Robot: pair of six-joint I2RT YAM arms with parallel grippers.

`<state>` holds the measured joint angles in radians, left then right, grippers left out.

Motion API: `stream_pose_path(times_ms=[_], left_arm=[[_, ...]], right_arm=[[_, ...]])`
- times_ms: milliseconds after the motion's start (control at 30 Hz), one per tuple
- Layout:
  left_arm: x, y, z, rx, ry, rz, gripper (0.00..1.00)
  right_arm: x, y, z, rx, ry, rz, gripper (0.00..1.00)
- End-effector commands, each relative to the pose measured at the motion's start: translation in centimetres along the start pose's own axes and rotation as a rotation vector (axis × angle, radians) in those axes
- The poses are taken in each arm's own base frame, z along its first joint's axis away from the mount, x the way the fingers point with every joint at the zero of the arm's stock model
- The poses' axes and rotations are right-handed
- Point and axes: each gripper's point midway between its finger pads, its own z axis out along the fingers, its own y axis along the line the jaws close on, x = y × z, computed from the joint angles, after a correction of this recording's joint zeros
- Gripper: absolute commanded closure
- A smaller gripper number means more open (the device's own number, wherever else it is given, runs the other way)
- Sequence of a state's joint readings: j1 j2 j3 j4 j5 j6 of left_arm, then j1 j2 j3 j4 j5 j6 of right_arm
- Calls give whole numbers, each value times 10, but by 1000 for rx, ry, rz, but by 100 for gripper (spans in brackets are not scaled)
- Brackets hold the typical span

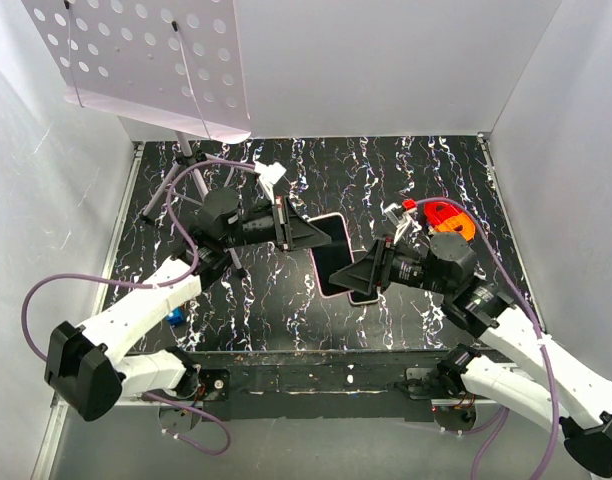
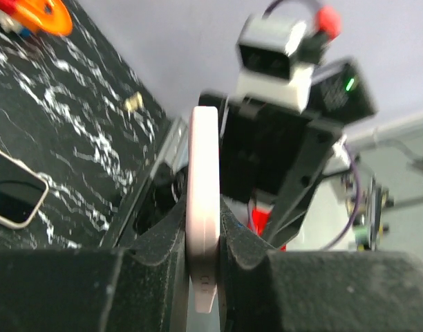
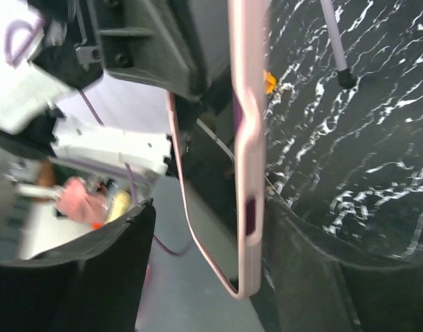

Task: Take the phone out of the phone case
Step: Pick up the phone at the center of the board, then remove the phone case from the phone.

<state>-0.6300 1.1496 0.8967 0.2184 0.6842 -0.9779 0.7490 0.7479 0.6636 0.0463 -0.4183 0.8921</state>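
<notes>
Phone case (image 2: 203,173) edge-on in left gripper (image 2: 203,238), right gripper (image 3: 209,228) around far end

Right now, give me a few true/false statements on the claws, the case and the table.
1. The left claw is shut on the pink case. True.
2. The case lies flat on the table. False: the left claw holds it on edge.
3. An orange object sits on the table near the right arm. True.
4. The table is plain white. False: it is black with white marbling.
</notes>
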Motion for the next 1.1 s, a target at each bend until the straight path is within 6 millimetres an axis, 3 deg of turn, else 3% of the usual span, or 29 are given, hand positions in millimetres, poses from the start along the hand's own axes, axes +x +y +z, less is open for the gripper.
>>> stream_pose_path(times_ms=[0,167,333,467,633,700,733,800,867,967,1067], left_arm=[[55,-5,-14,101,343,75,100],[65,-24,-28,198,424,105,100],[65,-41,-33,261,449,113,100],[63,-46,-35,262,451,121,100],[49,-59,-34,249,394,161,100],[46,-61,-32,246,388,157,100],[43,-61,-30,236,383,149,99],[35,-54,-29,168,357,121,45],[24,-44,-29,78,284,97,2],[15,-27,-36,-62,165,31,2],[18,-17,-40,-82,100,-40,10]], right_arm=[[31,-5,-25,33,251,-186,27],[26,32,-26,-138,353,-211,30],[23,45,-15,-253,416,-185,37],[16,53,-3,-327,412,-148,64],[15,61,0,-410,388,-133,84],[12,60,2,-405,358,-122,99],[9,58,6,-383,330,-112,99],[-1,49,11,-307,249,-79,99],[-13,40,13,-224,156,-38,99],[-33,39,5,-201,36,6,99],[-49,37,-6,-191,-61,72,99]])
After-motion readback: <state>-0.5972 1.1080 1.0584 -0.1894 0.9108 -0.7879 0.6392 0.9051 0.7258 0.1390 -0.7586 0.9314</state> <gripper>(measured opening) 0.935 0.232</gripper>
